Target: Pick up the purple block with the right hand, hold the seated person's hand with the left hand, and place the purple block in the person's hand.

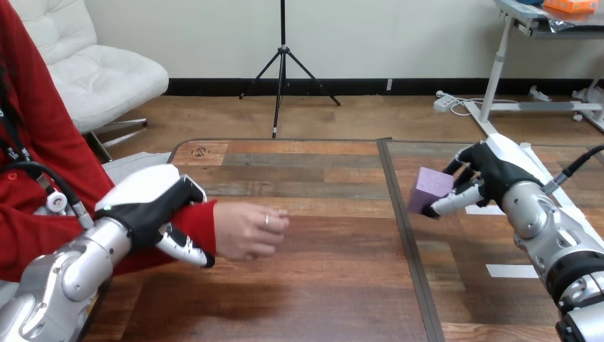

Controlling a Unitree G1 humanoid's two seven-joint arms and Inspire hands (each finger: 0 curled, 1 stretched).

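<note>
Pinching the purple block point(429, 189) between the thumb and curled fingers of the right hand point(491, 174), holding it apparently clear of the table point(320, 285) at the right: a pale lilac cube, one corner tipping left. Curling the left hand point(153, 206) round the person's wrist point(201, 222). Needing a carry leftward and slightly nearer, the person's hand point(249, 229) lying loosely curled, well apart from the block.
</note>
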